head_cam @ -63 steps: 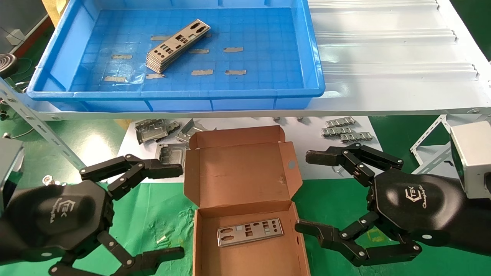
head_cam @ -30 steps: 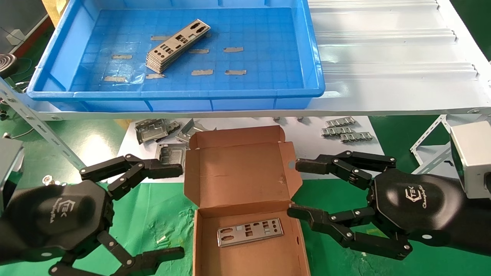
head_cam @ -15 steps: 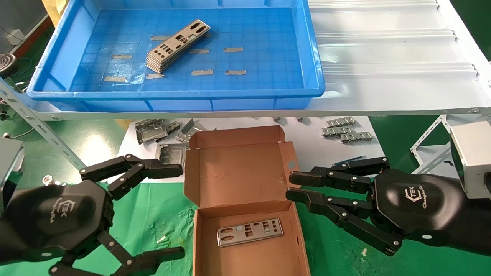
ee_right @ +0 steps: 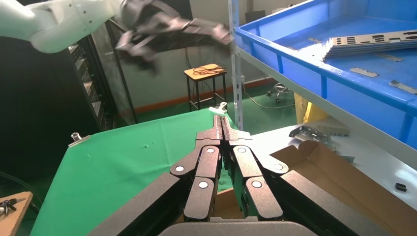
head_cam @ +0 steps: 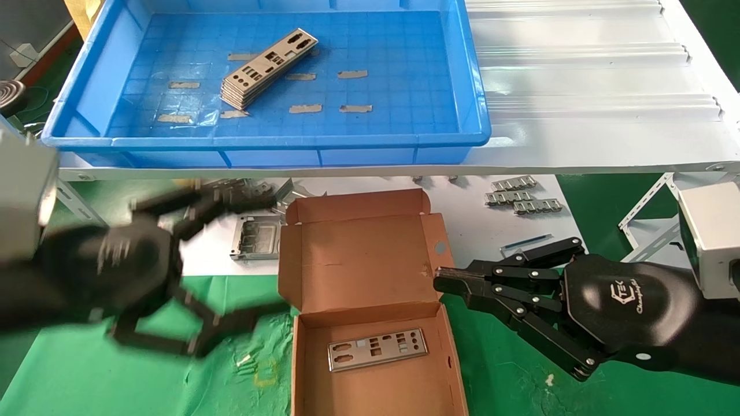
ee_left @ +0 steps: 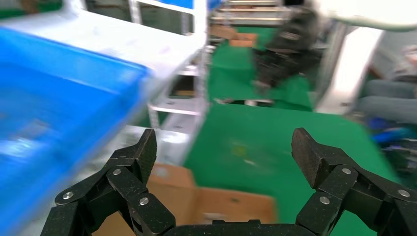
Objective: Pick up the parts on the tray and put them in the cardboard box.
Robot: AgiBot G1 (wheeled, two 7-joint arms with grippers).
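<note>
Several parts lie stacked (head_cam: 267, 69) in the blue tray (head_cam: 266, 141) at the back left; the right wrist view shows that stack (ee_right: 373, 42) too. The cardboard box (head_cam: 358, 266) sits open in front, with one part (head_cam: 377, 349) flat on its floor. My left gripper (head_cam: 266, 254) is open and empty, blurred by motion, left of the box and below the tray's front edge. In its own view the left gripper (ee_left: 226, 147) spans wide above the box (ee_left: 206, 211). My right gripper (head_cam: 442, 280) is shut on nothing, tips beside the box's right flap.
Bent grey brackets (head_cam: 243, 196) lie on a white sheet behind the box, and ridged strips (head_cam: 523, 196) lie to the right. A white corrugated panel (head_cam: 589, 81) runs beside the tray. Green cloth (head_cam: 520, 381) covers the table.
The right gripper went from wide open to shut, holding nothing. In the last half second the left arm lifted up and back toward the tray, still open.
</note>
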